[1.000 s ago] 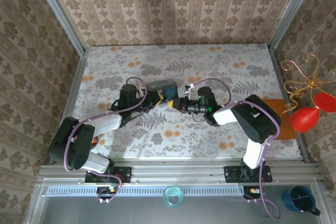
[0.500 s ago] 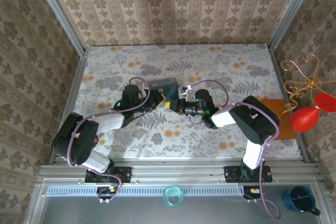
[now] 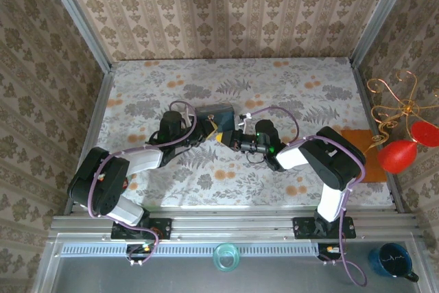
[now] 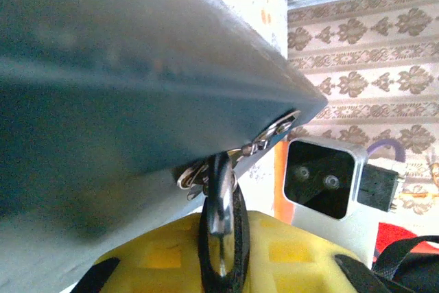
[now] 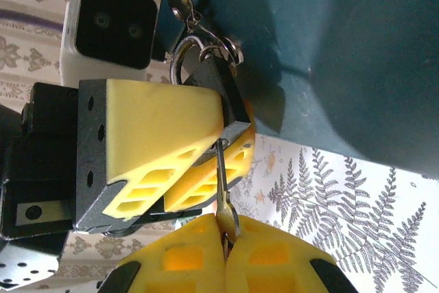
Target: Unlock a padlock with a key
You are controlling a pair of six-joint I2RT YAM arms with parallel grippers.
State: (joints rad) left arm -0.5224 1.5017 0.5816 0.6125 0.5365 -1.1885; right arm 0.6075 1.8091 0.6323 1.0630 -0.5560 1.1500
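Observation:
The small dark padlock (image 5: 230, 97) hangs by its silvery shackle (image 5: 180, 60) from the metal rings on the blue box (image 5: 322, 39). My left gripper (image 3: 211, 131) is shut on the padlock body, its yellow fingers (image 5: 158, 125) clamped on both sides. In the left wrist view the padlock (image 4: 221, 200) sits between those pads under the box (image 4: 123, 73). My right gripper (image 5: 226, 241) is shut on the key (image 5: 223, 190), whose blade runs up into the bottom of the padlock. From above, the right gripper (image 3: 229, 136) faces the left one just in front of the box (image 3: 214, 110).
An orange mat (image 3: 358, 157) lies at the table's right edge beside red ornaments (image 3: 396, 154) on a gold wire stand. A glass (image 3: 226, 257) and a dark mug (image 3: 391, 260) stand on the near ledge below the arm bases.
Both grippers have stayed in about the same place. The left arm's elbow has hardly moved. The holds on padlock and key are unchanged.

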